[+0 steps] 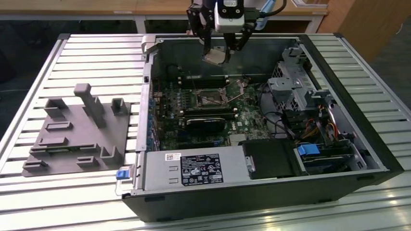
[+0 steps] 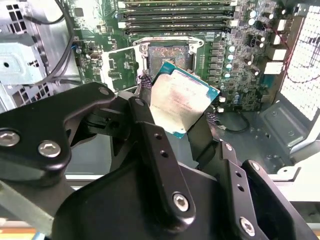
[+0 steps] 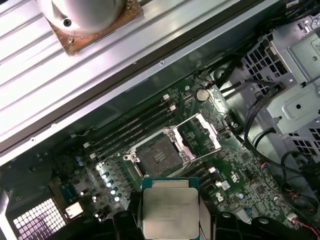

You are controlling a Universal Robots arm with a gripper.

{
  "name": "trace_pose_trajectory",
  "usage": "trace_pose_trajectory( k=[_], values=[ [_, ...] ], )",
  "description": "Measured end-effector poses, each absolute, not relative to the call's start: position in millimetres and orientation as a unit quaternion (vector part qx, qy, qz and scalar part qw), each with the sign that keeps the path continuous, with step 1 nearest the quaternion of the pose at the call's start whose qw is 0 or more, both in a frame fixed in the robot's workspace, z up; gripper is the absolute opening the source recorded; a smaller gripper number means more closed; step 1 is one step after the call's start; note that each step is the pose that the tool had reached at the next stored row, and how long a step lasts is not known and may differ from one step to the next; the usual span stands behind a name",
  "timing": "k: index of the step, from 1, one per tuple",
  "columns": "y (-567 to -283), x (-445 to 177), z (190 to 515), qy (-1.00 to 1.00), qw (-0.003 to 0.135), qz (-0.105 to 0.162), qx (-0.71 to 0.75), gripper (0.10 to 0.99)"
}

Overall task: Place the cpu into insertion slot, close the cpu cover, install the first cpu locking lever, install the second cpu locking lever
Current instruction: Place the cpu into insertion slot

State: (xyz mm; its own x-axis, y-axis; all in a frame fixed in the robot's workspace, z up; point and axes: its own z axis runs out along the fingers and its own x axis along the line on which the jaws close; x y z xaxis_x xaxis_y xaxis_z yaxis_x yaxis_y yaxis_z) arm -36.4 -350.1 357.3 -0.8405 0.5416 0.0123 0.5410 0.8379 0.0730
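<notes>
— "One chip, is it, in the hand (image 1: pixel 222 52)?"
— "Yes; its two fingers (image 2: pixel 150 130) are clamped on the cpu (image 2: pixel 181 102) by the edges; it hangs tilted in the air over the open computer case (image 1: pixel 378 159) on the desk (image 1: pixel 77 53)."
— "And the insertion slot (image 3: pixel 160 156)?"
— "Bare, down on the green board (image 3: pixel 250 170); below the chip and apart from it; the cpu cover (image 3: pixel 202 132) stands swung up beside it."
</notes>
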Motion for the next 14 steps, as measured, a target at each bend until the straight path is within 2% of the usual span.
trace_pose_trajectory(
  k=[14],
  values=[
    [-350.1, -36.4, 353.9, 0.940, 0.007, 0.036, 0.339, 0.541]
  ],
)
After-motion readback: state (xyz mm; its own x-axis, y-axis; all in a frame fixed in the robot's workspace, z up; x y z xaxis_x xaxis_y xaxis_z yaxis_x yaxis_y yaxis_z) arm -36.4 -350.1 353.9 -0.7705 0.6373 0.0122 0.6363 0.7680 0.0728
